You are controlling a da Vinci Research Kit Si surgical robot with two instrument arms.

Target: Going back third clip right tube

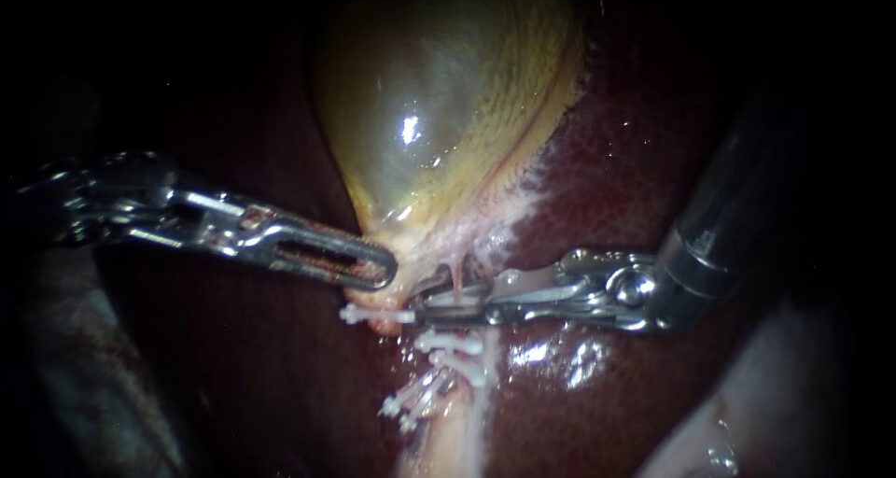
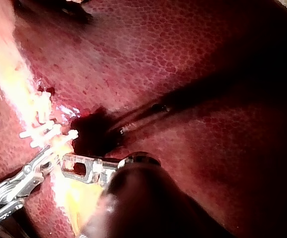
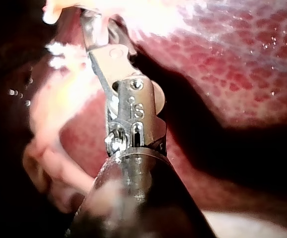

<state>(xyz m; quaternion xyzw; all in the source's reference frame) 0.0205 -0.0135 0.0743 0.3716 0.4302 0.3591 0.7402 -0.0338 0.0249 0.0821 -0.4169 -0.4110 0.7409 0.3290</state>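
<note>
The yellow-green gallbladder (image 1: pixel 439 95) hangs over the dark red liver (image 1: pixel 635 161). My left instrument (image 1: pixel 373 271) comes in from the left, its windowed jaws shut on the gallbladder's narrow neck. From the right, my right instrument (image 1: pixel 434 302) reaches just under that neck, jaws open with a small gap. A thin pink tube (image 1: pixel 456 278) crosses between them. White clips (image 1: pixel 375 315) (image 1: pixel 450 343) (image 1: pixel 411 401) sit on the pale stalk below. In the left wrist view the clips (image 2: pixel 44 131) lie just ahead of my left instrument (image 2: pixel 76 166), beside my right instrument (image 2: pixel 40 161). The right wrist view shows my right instrument (image 3: pixel 101 25) with parted jaws.
Wet liver surface lies all around the stalk. A pale fold of tissue (image 1: pixel 775 403) shows at the lower right. The right instrument's dark shaft (image 1: pixel 737 207) slants in from the upper right. A dark shadow lies beside the clips.
</note>
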